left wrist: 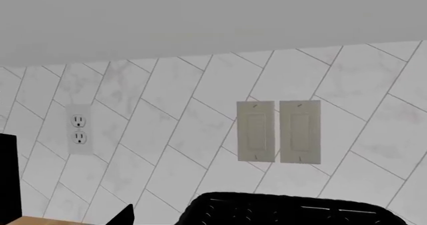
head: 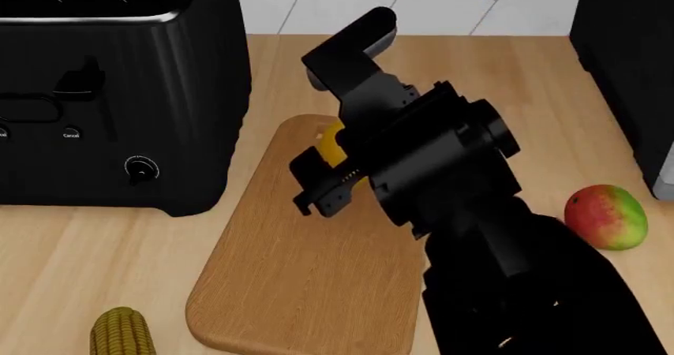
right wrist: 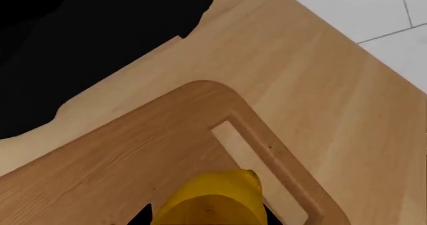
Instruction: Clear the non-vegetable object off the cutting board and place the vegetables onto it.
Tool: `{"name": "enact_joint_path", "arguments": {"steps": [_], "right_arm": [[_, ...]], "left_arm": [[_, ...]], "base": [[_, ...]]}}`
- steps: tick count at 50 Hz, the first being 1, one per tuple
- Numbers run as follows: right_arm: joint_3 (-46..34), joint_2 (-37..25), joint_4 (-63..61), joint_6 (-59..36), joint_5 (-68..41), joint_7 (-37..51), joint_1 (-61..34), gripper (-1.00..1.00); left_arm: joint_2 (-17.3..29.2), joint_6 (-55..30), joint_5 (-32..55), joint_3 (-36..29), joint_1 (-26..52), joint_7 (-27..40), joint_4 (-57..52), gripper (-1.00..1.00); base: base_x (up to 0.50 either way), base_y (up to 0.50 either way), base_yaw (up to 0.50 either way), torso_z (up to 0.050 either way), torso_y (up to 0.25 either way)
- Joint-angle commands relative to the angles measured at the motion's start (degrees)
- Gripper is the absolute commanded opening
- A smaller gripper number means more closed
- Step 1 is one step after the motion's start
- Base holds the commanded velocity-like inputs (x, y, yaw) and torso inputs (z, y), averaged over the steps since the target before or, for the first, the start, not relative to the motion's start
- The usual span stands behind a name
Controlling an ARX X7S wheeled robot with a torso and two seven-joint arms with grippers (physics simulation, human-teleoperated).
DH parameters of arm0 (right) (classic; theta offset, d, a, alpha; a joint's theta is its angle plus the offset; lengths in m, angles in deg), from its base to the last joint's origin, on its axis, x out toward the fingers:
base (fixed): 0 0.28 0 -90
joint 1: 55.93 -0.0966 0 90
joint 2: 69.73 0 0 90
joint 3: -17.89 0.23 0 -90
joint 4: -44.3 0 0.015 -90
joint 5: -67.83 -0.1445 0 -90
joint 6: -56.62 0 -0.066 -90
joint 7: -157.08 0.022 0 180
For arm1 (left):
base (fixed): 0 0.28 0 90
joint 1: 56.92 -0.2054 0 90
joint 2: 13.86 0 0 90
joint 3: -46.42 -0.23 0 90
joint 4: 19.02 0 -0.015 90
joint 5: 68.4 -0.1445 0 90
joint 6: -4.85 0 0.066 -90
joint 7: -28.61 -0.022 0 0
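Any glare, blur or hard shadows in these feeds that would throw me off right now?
Head view: sharp and evenly lit, no glare; the right arm hides most of the yellow oval on the cutting board. Right wrist view: crisp, with soft shading in the board's handle slot. Left wrist view: clear, flat light, mostly backsplash tiles.

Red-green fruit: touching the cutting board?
Apart. The head view shows the red-green fruit on the countertop, with bare counter and the right arm between it and the cutting board.
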Motion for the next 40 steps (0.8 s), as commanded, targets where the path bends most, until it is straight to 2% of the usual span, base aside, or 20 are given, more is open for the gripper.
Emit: {"name": "enact_joint_path", "arguments": {"steps": [1, 6, 15, 21, 23, 25, 34, 40], "right_arm": [[-9.6, 1.32, 5.48, 4.68, -8.27, 0.85, -1.84, 1.0], [-10.89, 0.95, 4.49, 4.69, -9.16, 0.91, -3.0, 1.0], [-7.9, -11.9, -26.44, -10.62, -15.56, 12.41, -3.18, 1.0], [-4.33, -17.09, -38.71, -18.14, -20.93, 18.41, -3.16, 1.0], [-2.0, -17.97, -41.0, -22.64, -23.85, 22.51, -3.26, 1.0], [0.02, -20.46, -47.64, -25.02, -26.62, 25.65, -2.65, 1.0], [7.02, -24.98, -63.79, -33.68, -37.46, 37.13, -0.52, 1.0], [14.77, -24.35, -68.16, -41.39, -50.41, 52.55, -0.11, 1.0]], "left_arm": [[0.08, -0.01, 0.13, 0.02, 0.55, 0.13, 0.43, 1.0], [-0.17, 0.27, 0.21, -0.01, 0.12, 0.24, 0.41, 1.0], [-0.08, -0.6, 0.81, 0.44, -0.1, 0.5, -0.76, 1.0], [0.04, -1.34, 1.3, 1.03, 0.2, 0.67, -1.5, 1.0], [0.17, -1.45, 1.39, 1.31, 0.22, 0.73, -1.65, 1.0], [0.21, -1.7, 1.5, 1.48, 0.3, 0.87, -1.96, 1.0], [0.08, -1.72, 1.76, 1.45, 0.63, 0.93, -1.86, 1.0], [0.2, -1.51, 1.87, 1.44, 0.33, 0.85, -1.84, 1.0]], "base": [[0.0, 0.0, 0.0, 0.0, 0.0], [0.0, 0.0, 0.0, 0.0, 0.0], [0.0, 0.0, 0.0, 0.0, 0.0], [0.0, 0.0, 0.0, 0.0, 0.0], [0.0, 0.0, 0.0, 0.0, 0.0], [0.0, 0.0, 0.0, 0.0, 0.0], [0.0, 0.0, 0.0, 0.0, 0.0], [0.0, 0.0, 0.0, 0.0, 0.0]]}}
